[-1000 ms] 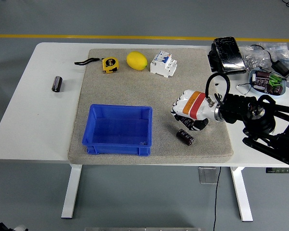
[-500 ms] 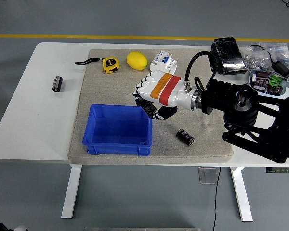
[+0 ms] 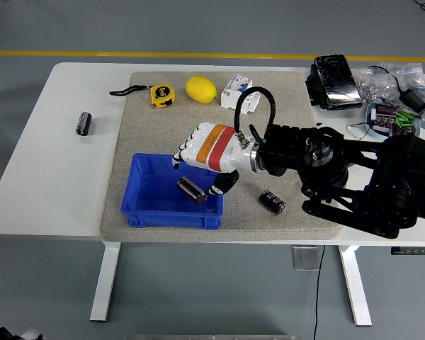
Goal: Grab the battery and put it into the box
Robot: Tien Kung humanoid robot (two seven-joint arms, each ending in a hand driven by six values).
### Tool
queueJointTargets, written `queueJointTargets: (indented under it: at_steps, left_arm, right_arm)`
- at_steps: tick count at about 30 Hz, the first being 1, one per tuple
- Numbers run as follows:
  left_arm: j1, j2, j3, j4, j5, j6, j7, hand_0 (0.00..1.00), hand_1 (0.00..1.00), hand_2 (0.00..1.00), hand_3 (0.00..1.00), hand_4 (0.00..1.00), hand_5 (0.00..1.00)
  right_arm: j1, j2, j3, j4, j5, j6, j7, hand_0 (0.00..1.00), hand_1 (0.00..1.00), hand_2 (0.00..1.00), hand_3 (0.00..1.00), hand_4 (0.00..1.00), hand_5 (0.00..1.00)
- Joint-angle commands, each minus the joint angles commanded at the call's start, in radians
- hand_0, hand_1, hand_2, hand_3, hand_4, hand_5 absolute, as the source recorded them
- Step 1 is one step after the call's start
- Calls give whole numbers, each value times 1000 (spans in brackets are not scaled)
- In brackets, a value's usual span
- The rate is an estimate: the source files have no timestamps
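The right hand (image 3: pixel 205 157) has swung left from mid-mat and now hangs over the blue box (image 3: pixel 145 202), at its right end. Just beneath it a battery (image 3: pixel 191 190) sits over the box's inside; whether the fingers have let go, I can't tell. Another battery (image 3: pixel 273 201) lies on the mat.

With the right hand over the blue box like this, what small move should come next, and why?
Probably retract the right hand up and back. Its fingers look spread, and a battery shows just below it inside the blue box, apparently released. Another battery lies on the mat.
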Motion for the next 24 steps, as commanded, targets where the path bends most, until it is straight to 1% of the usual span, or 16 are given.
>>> queueJointTargets:
  at_steps: [4, 5, 6, 8, 11, 12, 13, 15, 17, 18, 21, 23, 24]
  left_arm:
    - [0, 0, -1, 0, 1, -1, 1, 746, 731, 792, 628, 626, 518]
    - [0, 0, -1, -1, 2, -2, 2, 746, 731, 792, 628, 626, 518]
    - [0, 0, -2, -1, 3, -2, 3, 746, 731, 792, 627, 625, 517]
    - [1, 0, -4, -1, 5, -3, 3, 746, 731, 792, 627, 625, 517]
    - [4, 1, -6, -1, 8, -4, 4, 746, 731, 792, 627, 625, 517]
    - [6, 1, -6, 0, 8, -4, 4, 745, 731, 792, 626, 626, 518]
    - [7, 1, -6, 0, 8, -5, 4, 745, 731, 792, 626, 626, 518]
    - [9, 2, -6, 0, 7, -4, 3, 745, 731, 792, 626, 626, 518]
    - [11, 1, -9, 0, 7, -4, 4, 745, 731, 792, 626, 626, 518]
    - [12, 1, -9, 0, 8, -4, 4, 746, 731, 791, 626, 623, 515]
    - [15, 1, -13, -1, 14, -7, 6, 746, 731, 791, 626, 623, 515]
    - [15, 1, -13, -2, 19, -9, 7, 746, 731, 791, 626, 623, 515]
    - [16, 0, -14, -3, 22, -10, 9, 745, 729, 792, 625, 623, 514]
  right_arm:
    - [-2, 2, -1, -2, -1, 16, 2, 693, 727, 847, 974, 985, 319]
    - [-3, 0, 4, 0, -3, 21, 1, 693, 727, 847, 974, 985, 319]
    - [-5, -4, 10, 2, -5, 26, 1, 699, 732, 848, 981, 977, 289]
    - [-7, -14, 24, 7, -7, 35, -1, 699, 732, 848, 981, 977, 289]
    - [-12, -46, 59, 24, -23, 62, -4, 699, 732, 848, 981, 977, 289]
    - [-17, -63, 74, 37, -32, 80, -8, 714, 737, 825, 904, 992, 290]
    - [-22, -83, 88, 50, -38, 94, -8, 714, 737, 825, 904, 992, 290]
    - [-31, -111, 104, 68, -46, 104, -3, 714, 737, 825, 904, 992, 290]
    - [-45, -149, 120, 91, -68, 118, 5, 714, 737, 825, 904, 992, 290]
    - [-50, -163, 123, 97, -78, 120, 10, 715, 738, 808, 853, 998, 289]
    - [-50, -190, 101, 97, -105, 125, 23, 715, 738, 808, 853, 998, 289]
    - [-50, -197, 82, 86, -121, 134, 29, 715, 738, 808, 853, 998, 289]
    - [-55, -199, 70, 76, -131, 137, 34, 710, 732, 799, 833, 998, 310]
